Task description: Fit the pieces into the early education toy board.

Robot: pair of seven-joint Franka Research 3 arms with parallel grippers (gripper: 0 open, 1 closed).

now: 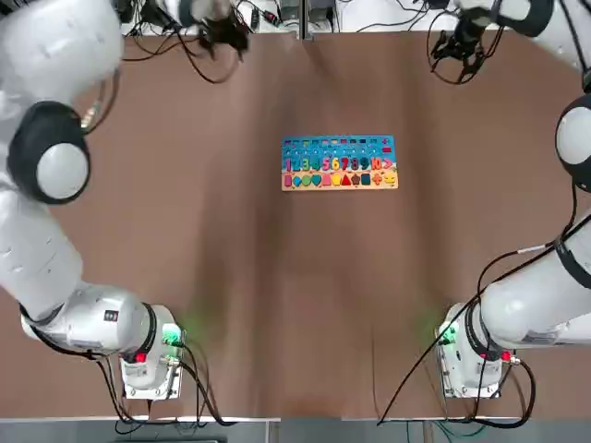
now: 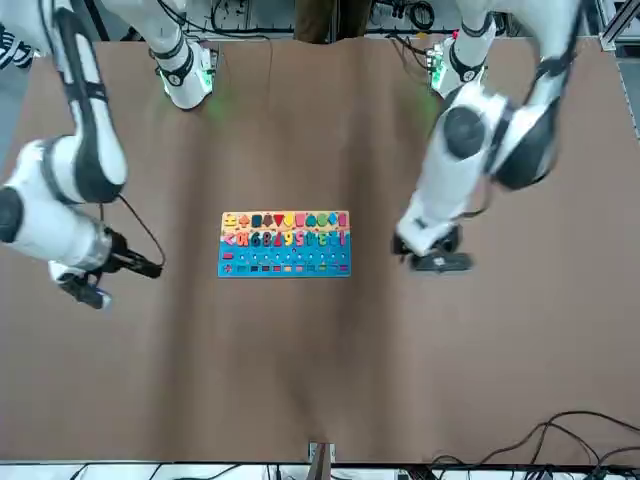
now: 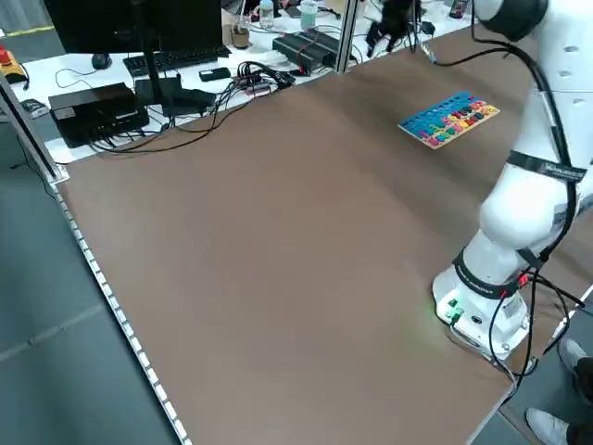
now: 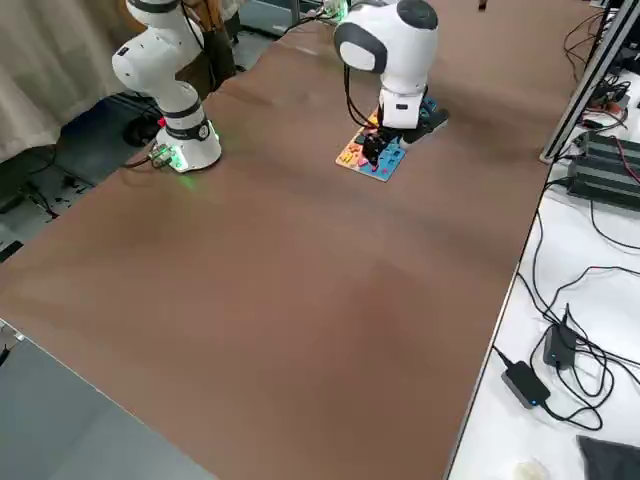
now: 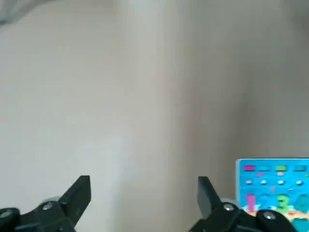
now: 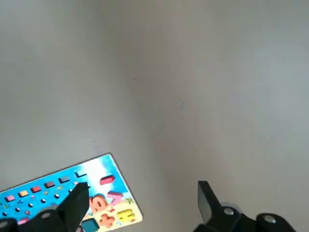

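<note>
Left end effector (image 5: 143, 203): its two black fingers (image 5: 77, 195) stand wide apart with nothing between them. It hangs over the bare desk, well off to the board's left side. In the front view it is the dark blurred part (image 2: 432, 250) low down at the end of the white arm.

Right end effector (image 6: 140, 205): its fingers (image 6: 206, 198) are spread wide too and hold nothing. It hangs off to the board's right side, apart from it. In the front view it is the black part (image 2: 88, 288) under the round white wrist.

Toy board (image 1: 339, 162): it lies flat near the middle of the desk, between the two end effectors, and neither one touches it. The far part is blue, with a row of bright numbers on it. The near edge is light wood with a row of little coloured shapes.

Pieces: no loose ones show on the desk. The shapes on the board are too small to tell one from the other.

Desk (image 1: 231, 277): brown and wide. The two white arm bases (image 1: 148, 355) sit at the near edge with small green lights.

Beyond the desk: black cables (image 3: 232, 88) and dark boxes (image 3: 97, 111) lie on a white bench at the side.
</note>
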